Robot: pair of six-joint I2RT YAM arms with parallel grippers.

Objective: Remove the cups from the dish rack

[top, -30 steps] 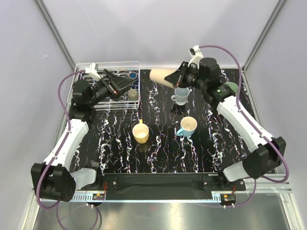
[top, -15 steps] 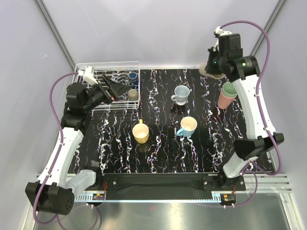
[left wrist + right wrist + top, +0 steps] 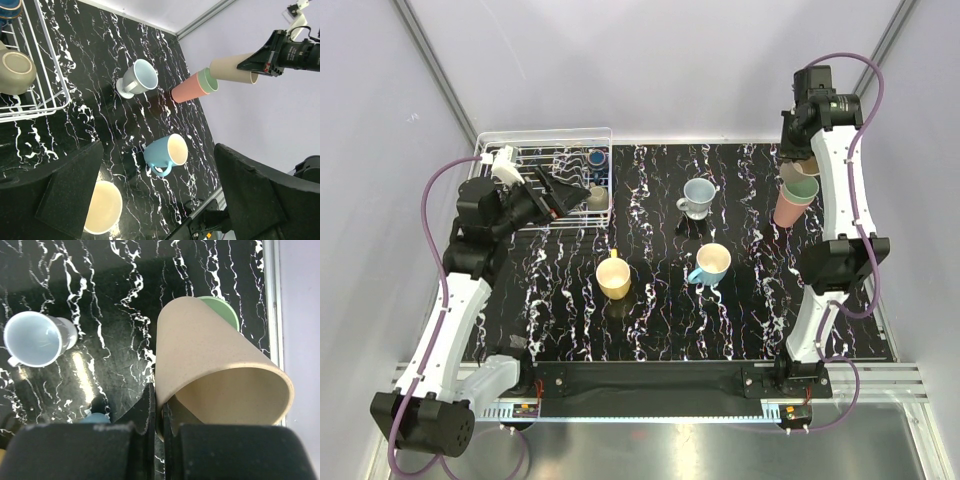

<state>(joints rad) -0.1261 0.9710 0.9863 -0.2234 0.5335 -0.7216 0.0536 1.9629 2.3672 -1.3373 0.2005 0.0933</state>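
Observation:
My right gripper is shut on the rim wall of a tan tumbler, one finger inside and one outside. In the top view the tan tumbler hangs just above a green tumbler nested in a pink one at the far right. My left gripper stands open and empty at the dish rack's right end. A navy cup and a grey-brown cup remain in the rack. On the table stand a pale blue mug, a cyan mug and a yellow mug.
The black marbled table ends at a metal rail along the front. Pale walls close in behind and at both sides, and the right wall is near the tumbler stack. The right arm's cable loops high at the back right.
My right arm has swung from the table's middle back to the far right with the tan tumbler, now over the green and pink stack. The left gripper stays open by the rack.

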